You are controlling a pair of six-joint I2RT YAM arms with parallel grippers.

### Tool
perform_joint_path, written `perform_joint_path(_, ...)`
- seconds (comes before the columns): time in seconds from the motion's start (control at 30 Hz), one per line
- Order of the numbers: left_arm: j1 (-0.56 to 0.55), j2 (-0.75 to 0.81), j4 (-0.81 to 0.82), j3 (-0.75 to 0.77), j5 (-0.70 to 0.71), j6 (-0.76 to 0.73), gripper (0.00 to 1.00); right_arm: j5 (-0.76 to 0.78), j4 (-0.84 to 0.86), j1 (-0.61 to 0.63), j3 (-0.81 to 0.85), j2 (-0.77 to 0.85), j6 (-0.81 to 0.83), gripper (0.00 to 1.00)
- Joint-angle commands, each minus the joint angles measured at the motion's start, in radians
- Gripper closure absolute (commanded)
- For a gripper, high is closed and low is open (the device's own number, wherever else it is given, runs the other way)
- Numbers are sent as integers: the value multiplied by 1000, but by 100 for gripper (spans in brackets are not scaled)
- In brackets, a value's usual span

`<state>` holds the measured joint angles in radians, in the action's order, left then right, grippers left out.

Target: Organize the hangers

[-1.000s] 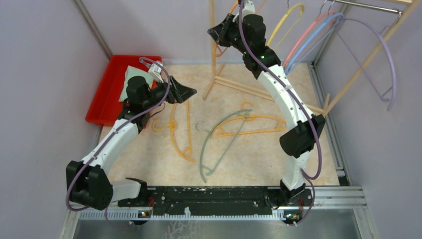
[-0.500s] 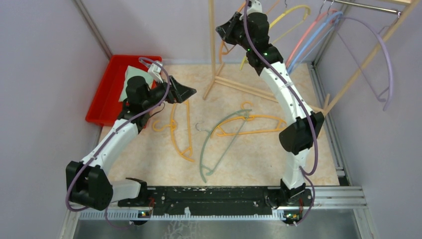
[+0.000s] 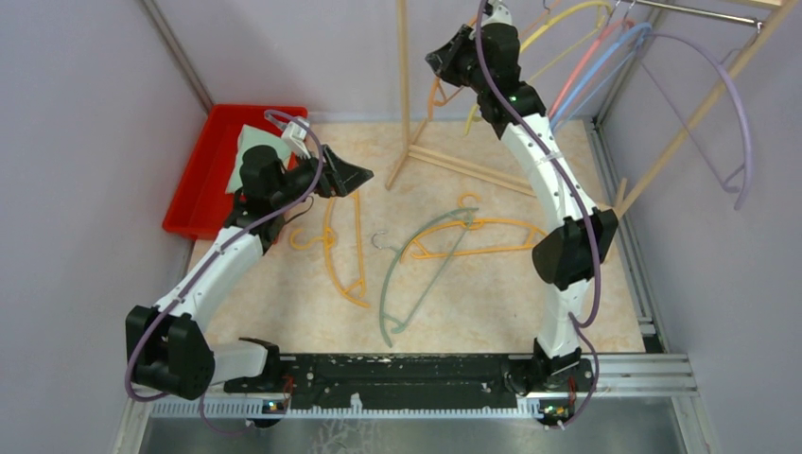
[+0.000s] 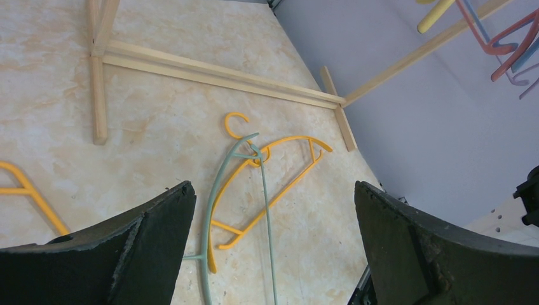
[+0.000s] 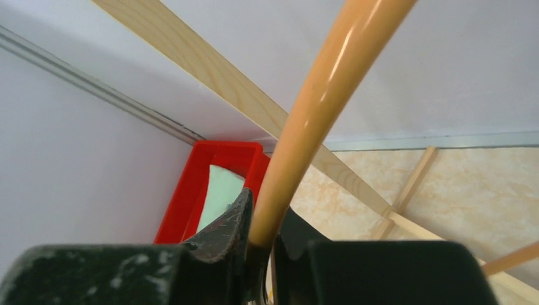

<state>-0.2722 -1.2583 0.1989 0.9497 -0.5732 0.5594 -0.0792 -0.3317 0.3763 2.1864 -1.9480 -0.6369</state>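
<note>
My right gripper [image 3: 441,64] is raised high at the back by the wooden rack. It is shut on an orange hanger [image 3: 436,95], whose bar [image 5: 318,108] runs up out of the gripper [image 5: 264,235] in the right wrist view. My left gripper [image 3: 359,176] is open and empty above the table. Under it lie an orange hanger [image 3: 333,251], a green hanger [image 3: 413,274] and a yellow-orange hanger [image 3: 473,238] crossing the green one. The left wrist view shows the green hanger [image 4: 213,210] and the yellow-orange hanger [image 4: 279,184] between my open fingers [image 4: 127,254]. Yellow [image 3: 558,19], pink [image 3: 579,76], blue [image 3: 605,71] and lavender [image 3: 733,104] hangers hang on the rack.
A red bin [image 3: 203,175] with a pale green sheet stands at the back left, also in the right wrist view [image 5: 210,184]. The rack's wooden poles [image 3: 404,85] and floor bars [image 3: 473,170] cross the back of the table. Purple walls close both sides.
My right gripper has come down a little and moved right, carrying the orange hanger with it. The left arm and the hangers on the table have not moved.
</note>
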Motion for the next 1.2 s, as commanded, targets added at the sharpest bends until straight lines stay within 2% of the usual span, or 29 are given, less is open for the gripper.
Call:
perform_joint_path(0.0, 10, 8, 13, -6, 2, -10, 0, 19, 49, -7, -6, 47, -9, 80)
perform_joint_path(0.17, 10, 8, 16, -13, -2, -9, 0, 61, 47, -6, -65, 113, 1, 51)
perform_joint_path(0.27, 11, 9, 20, -16, 1, -10, 0, 76, 21, -7, -91, 164, 15, 36)
perform_joint_path(0.5, 11, -23, 32, -11, 0, -12, 0, 108, 11, 6, -286, 390, 66, 19)
perform_joint_path(0.67, 12, -69, 40, -9, -16, -14, 0, 109, 49, 10, -427, 540, 119, 13)
perform_joint_path(0.8, 12, -110, 51, -6, -31, -12, 0, 95, 82, 13, -484, 633, 181, 12)
perform_joint_path(1.0, 11, -169, 60, -5, -21, -14, 0, -11, 140, 25, -540, 728, 279, 12)
perform_joint_path(1.17, 11, -208, 51, 0, -16, -19, 0, -164, 153, 45, -574, 749, 331, 18)
